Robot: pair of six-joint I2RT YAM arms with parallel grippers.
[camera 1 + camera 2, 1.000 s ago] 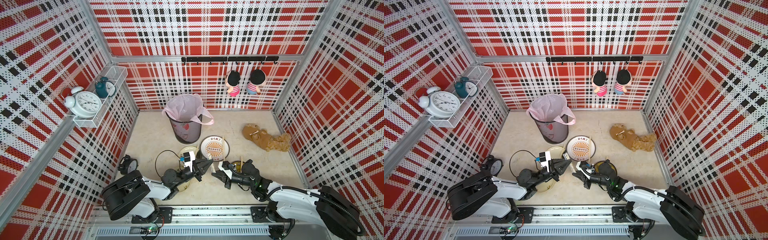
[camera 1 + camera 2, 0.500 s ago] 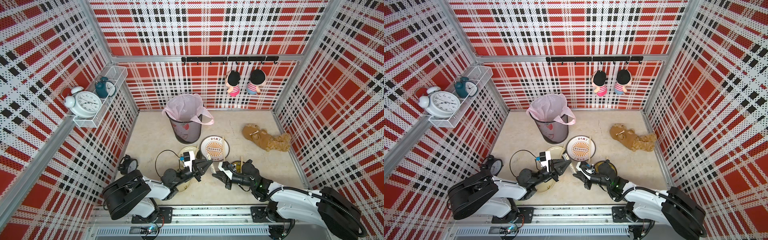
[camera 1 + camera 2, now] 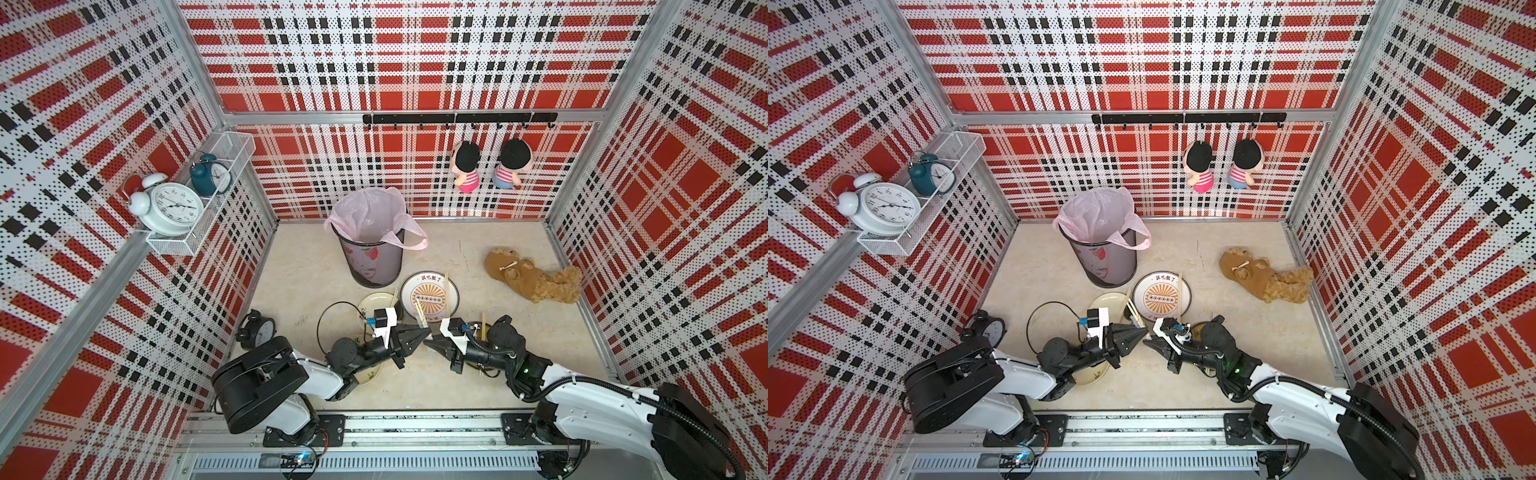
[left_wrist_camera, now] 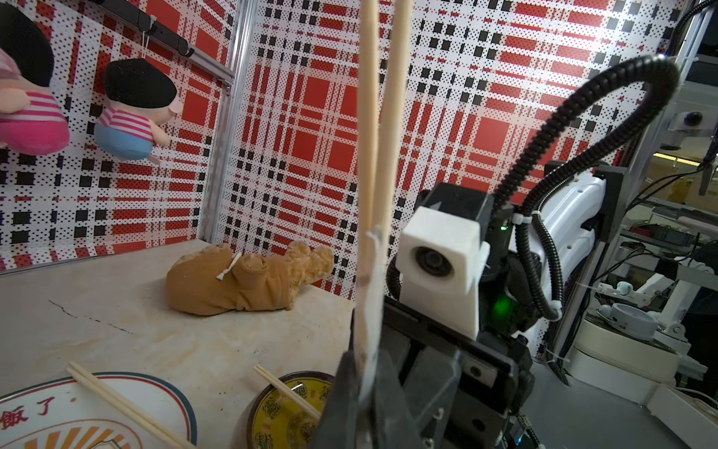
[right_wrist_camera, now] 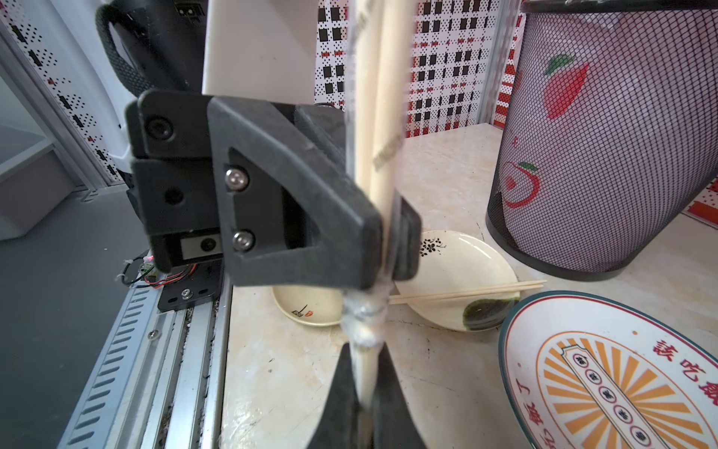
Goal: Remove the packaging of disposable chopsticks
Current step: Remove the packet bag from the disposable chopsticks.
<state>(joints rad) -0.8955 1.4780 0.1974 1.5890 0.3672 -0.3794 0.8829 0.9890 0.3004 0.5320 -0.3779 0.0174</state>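
both arms are meeting tip to tip mid-table, just in front of the patterned plate [image 3: 422, 281]. left gripper [image 5: 388, 238] is clamping shut across the chopsticks [image 4: 392, 116], thru the wrapper [image 5: 365, 315]. right gripper [image 5: 363, 392] is pinching shut on the crumpled wrapper end, just beside the left's jaws on the base side; can't tell if the stick tips are in that pinch too.

in both top views the pair's long axis is running away from the base twd the plate, crosswise to the line between the 2 grippers, so both are sitting at its near end. the far part of the sticks is showing bare, w/ a ragged wrapper edge partway along.

so the pull prob needs to be going along the sticks, twd the base. risk: the left's clamp is pinning plastic too, so it may be stretching, not sliding. other bare pairs [image 5: 466, 291] are lying on dishes, so this is prob the last one.
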